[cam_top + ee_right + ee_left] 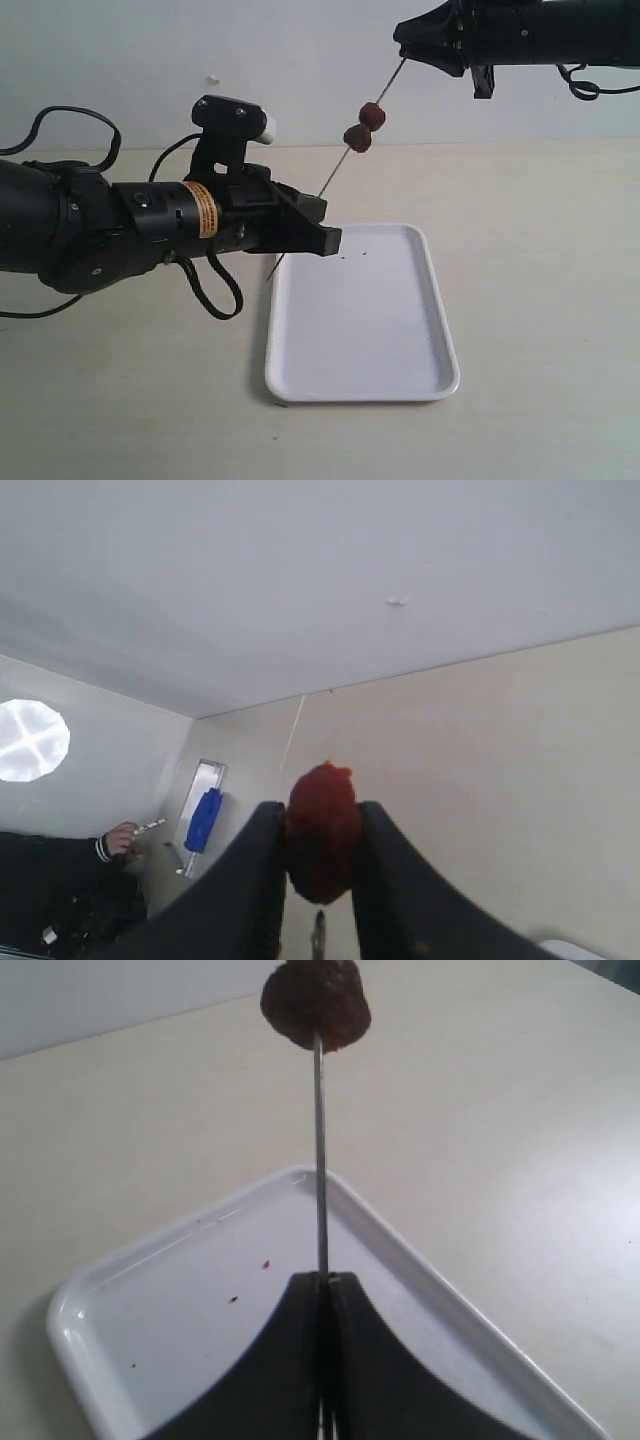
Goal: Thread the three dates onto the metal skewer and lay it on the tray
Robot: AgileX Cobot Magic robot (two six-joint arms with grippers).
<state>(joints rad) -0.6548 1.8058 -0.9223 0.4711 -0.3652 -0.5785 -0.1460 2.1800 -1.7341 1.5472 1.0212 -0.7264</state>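
Two dates (372,116) sit on the metal skewer (335,177) above the tray (360,320). Left pincer (325,1280) clamps the skewer, right pincer (320,815) clamps the third date (322,850). Threading it and laying down remain.

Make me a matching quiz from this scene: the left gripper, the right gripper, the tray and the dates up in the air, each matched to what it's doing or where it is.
Column one:
1. left gripper
2. right gripper
3. tray
4. two dates in mid-air

Column two:
A. pierced on the metal skewer
B. shut on a third date
C. flat on the table
D. shut on the skewer's lower part

Pairs: 1-D, 2-B, 3-C, 4-A
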